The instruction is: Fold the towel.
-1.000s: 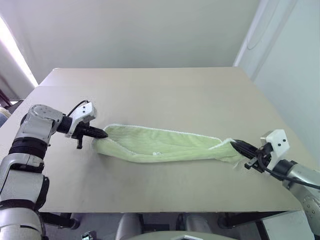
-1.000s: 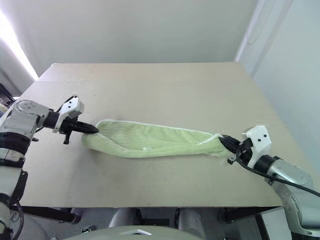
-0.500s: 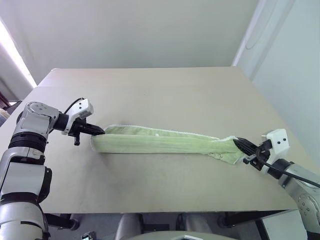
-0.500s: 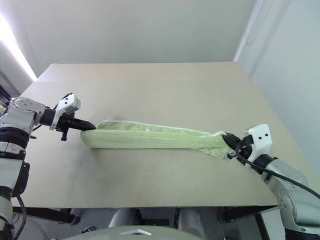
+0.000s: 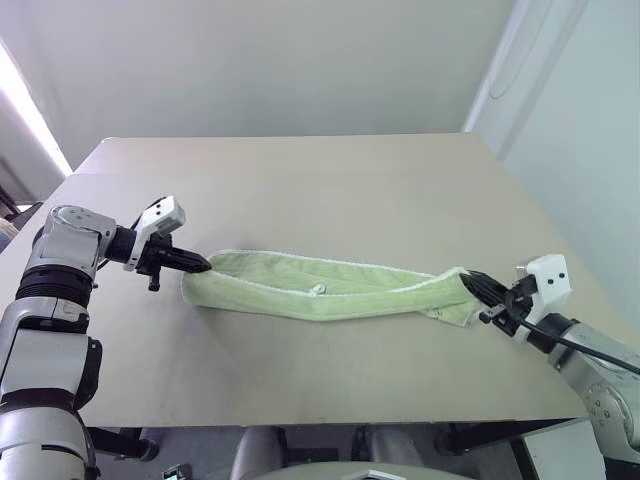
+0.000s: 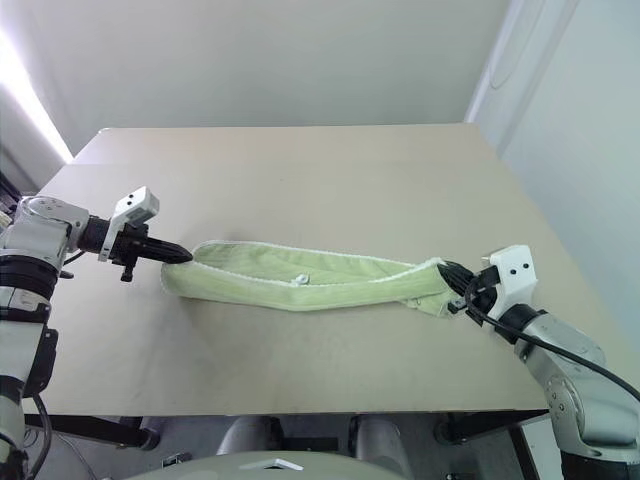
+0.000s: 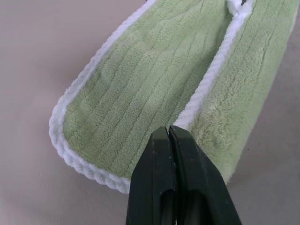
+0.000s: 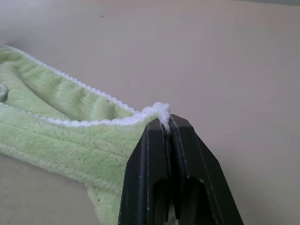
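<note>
The light-green towel (image 5: 320,287) hangs stretched in a long doubled band just over the tan table (image 5: 330,180), sagging in the middle, with a small white tag (image 5: 317,291) showing on it. My left gripper (image 5: 203,266) is shut on the towel's left end; its black fingers (image 7: 176,178) pinch the white hem (image 7: 211,75). At the right end my right gripper (image 5: 470,283) is shut on a white-hemmed corner (image 8: 159,110), clamped between its fingers (image 8: 154,173).
The table's front edge (image 5: 320,422) runs well below the towel. A pale wall (image 5: 570,130) rises past the table's right side. Bare tabletop lies behind the towel.
The towel was pulled taut half a second ago and has since slackened into a slight sag. Both grippers kept their hold and barely moved.
</note>
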